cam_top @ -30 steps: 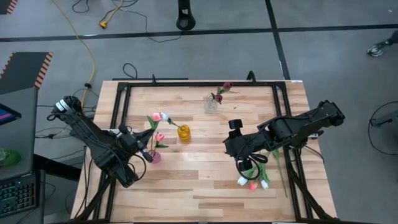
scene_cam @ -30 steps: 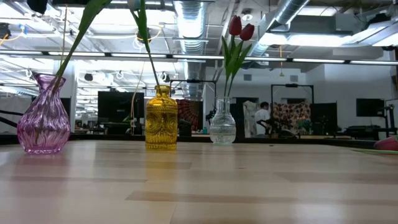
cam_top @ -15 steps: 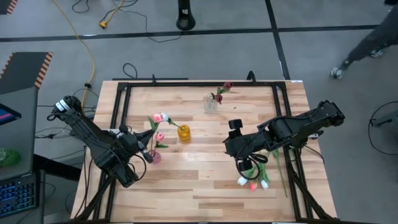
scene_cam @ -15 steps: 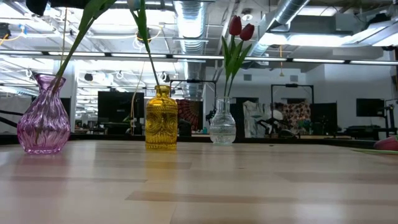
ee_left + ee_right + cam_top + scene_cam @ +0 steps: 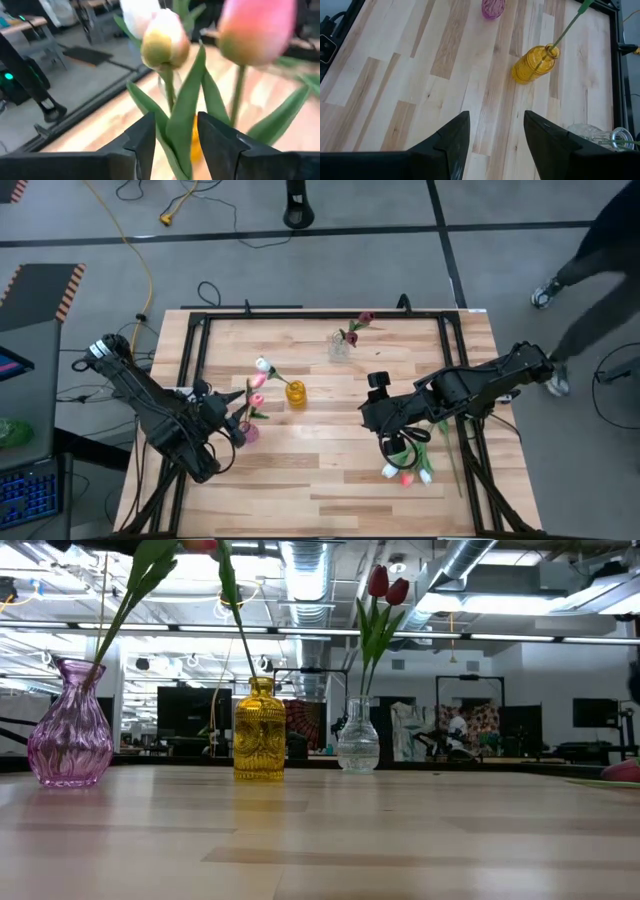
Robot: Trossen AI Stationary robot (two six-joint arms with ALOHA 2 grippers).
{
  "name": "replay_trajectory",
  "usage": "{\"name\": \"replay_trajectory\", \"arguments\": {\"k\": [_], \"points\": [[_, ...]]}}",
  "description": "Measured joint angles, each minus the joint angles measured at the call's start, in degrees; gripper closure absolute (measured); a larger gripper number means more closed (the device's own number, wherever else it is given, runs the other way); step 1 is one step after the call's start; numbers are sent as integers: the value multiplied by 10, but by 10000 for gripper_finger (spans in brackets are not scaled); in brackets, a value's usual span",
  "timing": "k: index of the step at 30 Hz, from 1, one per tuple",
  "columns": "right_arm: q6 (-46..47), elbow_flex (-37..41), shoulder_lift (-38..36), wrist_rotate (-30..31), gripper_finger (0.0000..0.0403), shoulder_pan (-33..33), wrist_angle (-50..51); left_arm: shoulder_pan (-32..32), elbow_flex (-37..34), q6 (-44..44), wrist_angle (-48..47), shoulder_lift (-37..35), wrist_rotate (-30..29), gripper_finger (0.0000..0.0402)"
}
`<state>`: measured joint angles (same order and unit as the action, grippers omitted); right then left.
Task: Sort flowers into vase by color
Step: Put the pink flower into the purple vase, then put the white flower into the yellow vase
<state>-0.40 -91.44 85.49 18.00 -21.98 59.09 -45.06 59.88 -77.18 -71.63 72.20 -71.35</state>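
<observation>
A purple vase (image 5: pixel 70 725) at the table's left holds two pink tulips (image 5: pixel 256 388) (image 5: pixel 255 30). My left gripper (image 5: pixel 175 142) (image 5: pixel 236 422) stands open just above the vase, a green leaf (image 5: pixel 184 120) of these tulips between its fingers. A yellow vase (image 5: pixel 296 393) holds a white tulip (image 5: pixel 263 365). A clear vase (image 5: pixel 339 347) at the far middle holds dark red tulips (image 5: pixel 385 585). Loose tulips (image 5: pixel 405 468), white and pink, lie on the table near the right front. My right gripper (image 5: pixel 492 137) (image 5: pixel 374 418) hangs open above the table, left of them, with nothing between its fingers. My left gripper has a pink tulip's leaf (image 5: pixel 184 120) between its open fingers, which come level from the table's left. Whether either finger (image 5: pixel 147 137) touches the leaf I cannot tell. The tulip stands in the purple vase, leaning.
A black metal frame (image 5: pixel 192 370) runs around the tabletop's edge. A person (image 5: pixel 600 250) walks on the floor beyond the table's right far corner. Bare wood lies between the vases and the near edge.
The pink tulip in the purple vase has swung a little: its head has shifted toward the near edge and its stem leans differently, the foot staying in the vase. My left arm has turned slightly. A person has walked in at the far right.
</observation>
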Motion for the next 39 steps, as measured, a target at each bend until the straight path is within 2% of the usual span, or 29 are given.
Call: {"name": "replay_trajectory", "arguments": {"k": [6,15,20,24,28,34,39], "points": [[16,0,0,0,189,0,0,0,57,88,0,0,61,264],[40,0,0,-1,189,-2,7,-9,119,152,-1,0,67,264],[64,0,0,-1,189,-12,17,-55,129,128,5,0,67,264],[108,0,0,-1,189,-28,28,-102,126,55,17,4,64,264],[181,0,0,-1,189,-50,29,-127,120,32,50,37,63,264],[233,3,1,-14,189,-91,56,-138,120,87,123,110,59,264],[265,36,1,-20,189,-127,66,-138,120,122,176,170,42,264]]}}
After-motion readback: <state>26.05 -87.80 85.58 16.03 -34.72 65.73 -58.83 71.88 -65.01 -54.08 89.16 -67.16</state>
